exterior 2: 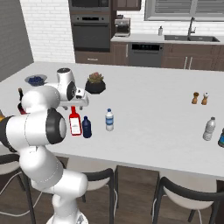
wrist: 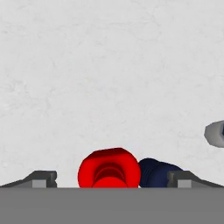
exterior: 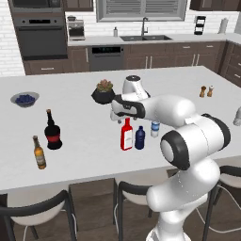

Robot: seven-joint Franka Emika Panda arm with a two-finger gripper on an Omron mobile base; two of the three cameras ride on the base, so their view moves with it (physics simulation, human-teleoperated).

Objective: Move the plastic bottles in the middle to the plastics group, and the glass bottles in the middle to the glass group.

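Hovering with claw (wrist: 112, 179) spread wide and empty, pointing straight down at the desk (wrist: 109, 65). Directly beneath, between the 2 fingertips (wrist: 41, 178), the cap of the red bottle (wrist: 109, 168), seen from above; just beside it toward one fingertip, the dark-blue bottle (wrist: 157, 171); farther off the same way, the clear water bottle (wrist: 215, 133). In the left base view, well apart from the claw to its left, the glass group: dark round-bellied bottle (exterior: 52, 132) and amber beer bottle (exterior: 39, 153). Far off the opposite way in the right base view, the pale bottle (exterior 2: 209, 128) of the plastics group. Apparently step 1: lining up on the red bottle, nothing sorted yet. Next: lower straight down, centre the cap between the fingertips, avoid nudging the blue neighbour, close, lift, carry to the glass group.
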